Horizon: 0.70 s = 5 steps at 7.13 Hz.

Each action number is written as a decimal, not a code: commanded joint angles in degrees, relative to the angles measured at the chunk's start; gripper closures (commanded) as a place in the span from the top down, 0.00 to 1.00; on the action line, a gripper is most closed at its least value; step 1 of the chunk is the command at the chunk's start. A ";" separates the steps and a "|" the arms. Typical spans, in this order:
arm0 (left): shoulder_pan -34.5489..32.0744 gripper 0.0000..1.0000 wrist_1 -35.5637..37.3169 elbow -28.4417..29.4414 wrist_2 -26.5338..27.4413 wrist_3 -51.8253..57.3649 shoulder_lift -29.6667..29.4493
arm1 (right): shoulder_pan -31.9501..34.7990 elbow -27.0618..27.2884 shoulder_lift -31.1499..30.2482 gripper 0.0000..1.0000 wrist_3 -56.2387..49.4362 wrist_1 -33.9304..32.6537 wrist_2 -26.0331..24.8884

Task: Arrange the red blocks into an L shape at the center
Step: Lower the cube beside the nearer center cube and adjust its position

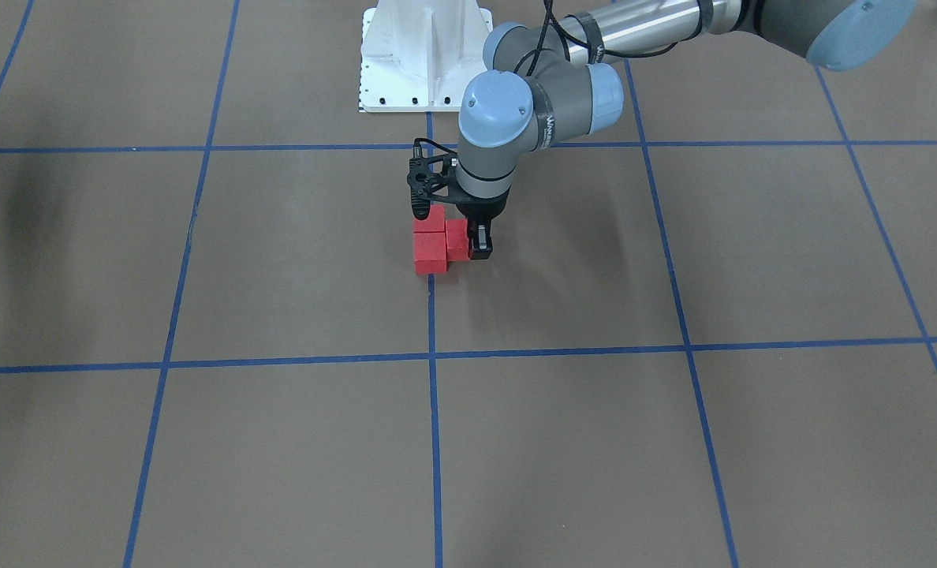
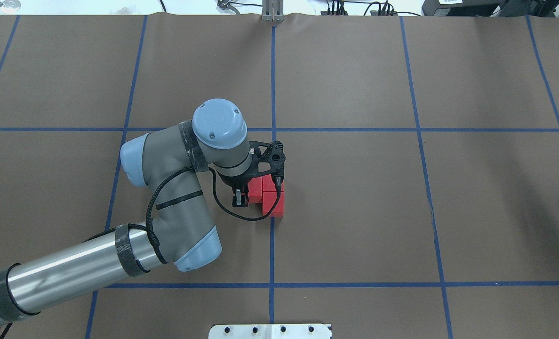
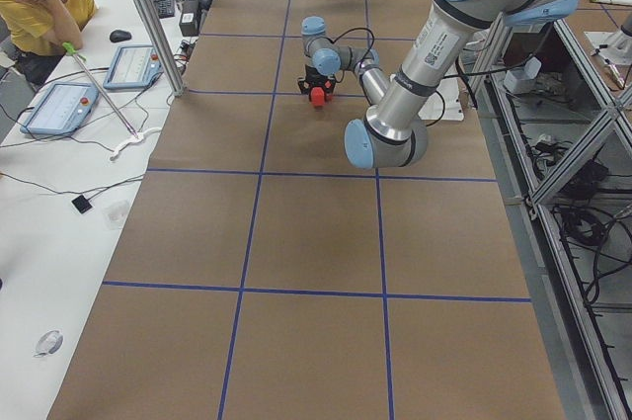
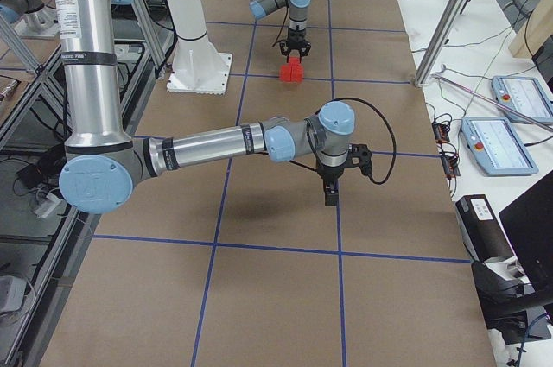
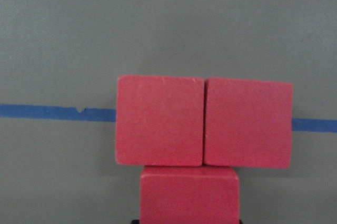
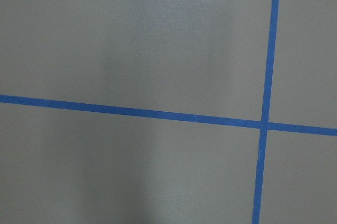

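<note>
Three red blocks lie together on the center [image 2: 272, 230], where one blue tape line crosses the brown floor. Two of them [image 5: 159, 120] [image 5: 247, 123] sit side by side on the line. The third red block [image 5: 189, 192] touches both, centred on their seam, on the robot's left side. My left gripper [image 1: 478, 246] points straight down with its fingers along that third block's sides and appears shut on it. One finger [image 2: 238, 198] shows beside the block. My right gripper [image 4: 330, 194] hangs low over bare floor far to the right, and I cannot tell its state.
The white robot base plate [image 1: 425, 55] stands just behind the blocks. A tape crossing [image 6: 263, 124] lies under the right wrist camera. A seated person [image 3: 39, 0] and tablets [image 3: 59, 109] are at a side bench. Metal posts [image 4: 445, 26] rise at the table edge.
</note>
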 commanded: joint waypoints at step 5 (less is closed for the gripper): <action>0.32 0.20 0.00 0.26 0.96 -0.06 -0.21 | 0.00 0.09 0.25 1.00 0.00 0.09 0.00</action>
